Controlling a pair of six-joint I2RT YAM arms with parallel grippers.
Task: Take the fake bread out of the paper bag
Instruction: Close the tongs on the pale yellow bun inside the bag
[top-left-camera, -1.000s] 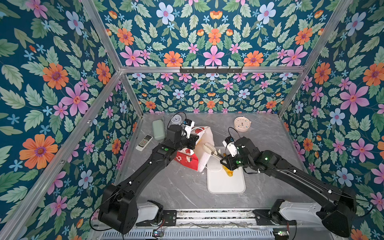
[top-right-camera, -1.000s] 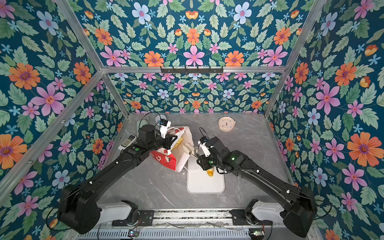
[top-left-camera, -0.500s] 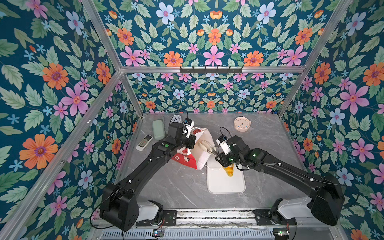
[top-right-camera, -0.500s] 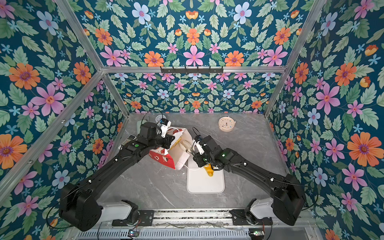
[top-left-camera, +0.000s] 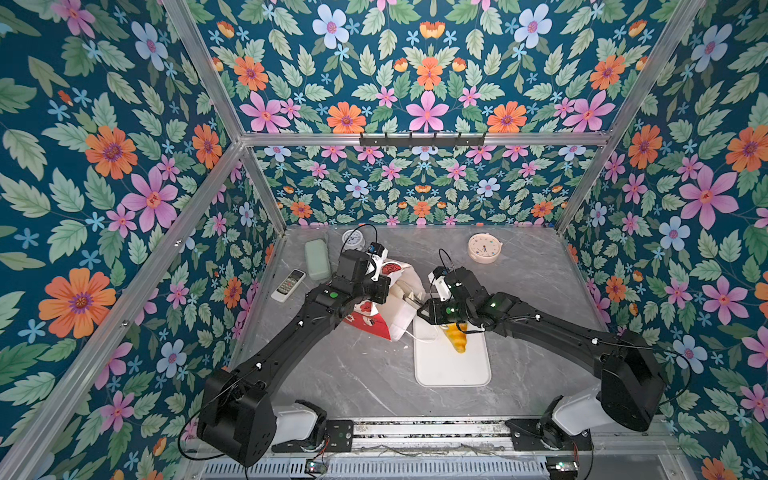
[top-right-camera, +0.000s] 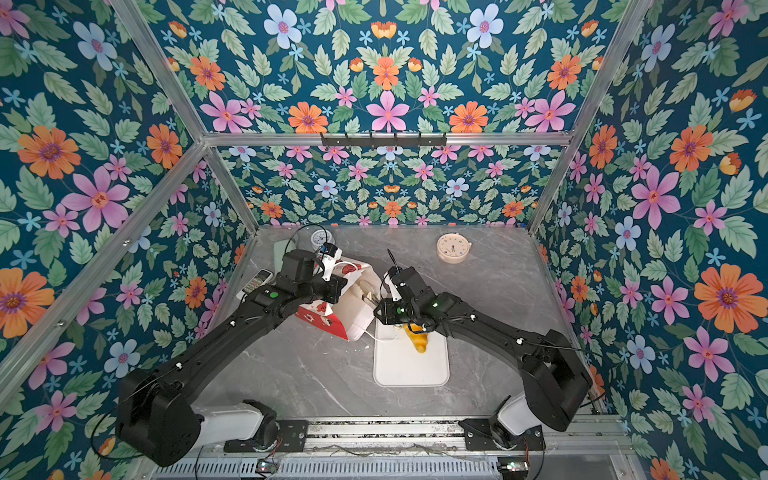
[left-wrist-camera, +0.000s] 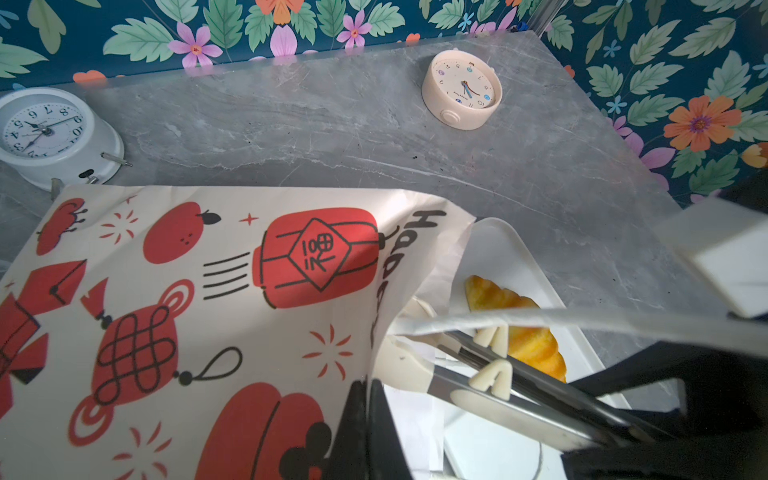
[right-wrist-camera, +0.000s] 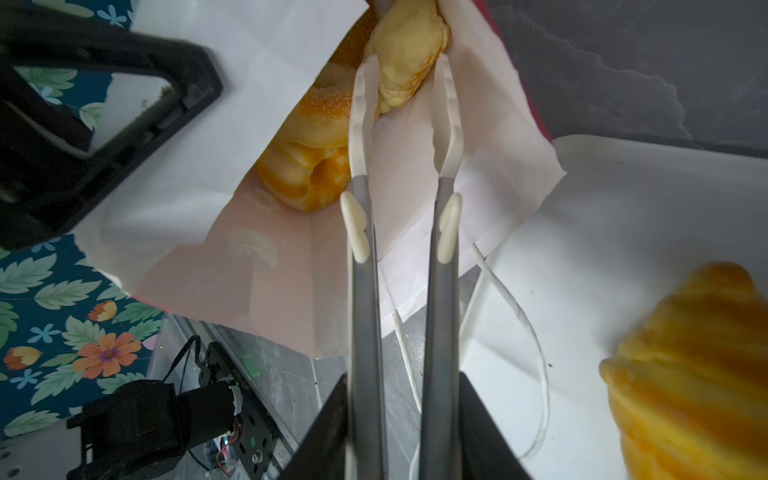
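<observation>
Tally: we count four glossy golden-yellow pastries (top-right-camera: 417, 341). One croissant (top-left-camera: 456, 340) lies at 12 o'clock on the one white tray (top-left-camera: 453, 370). A pale bun (right-wrist-camera: 405, 50), a sugared ring (right-wrist-camera: 324, 112) and a ridged roll (right-wrist-camera: 303, 178) sit inside the one red-printed paper bag (top-left-camera: 400, 316), tipped over at the tray's 10 o'clock. The left gripper (left-wrist-camera: 366, 384) pinches the bag's rim. The right gripper (right-wrist-camera: 402, 424) clamps the tongs (right-wrist-camera: 361, 291), their tips narrowly apart either side of the bun.

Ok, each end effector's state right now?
Left end effector: closed on the rim of the white-and-red paper bag.
Right end effector: closed on long metal tongs, cream-tipped.
</observation>
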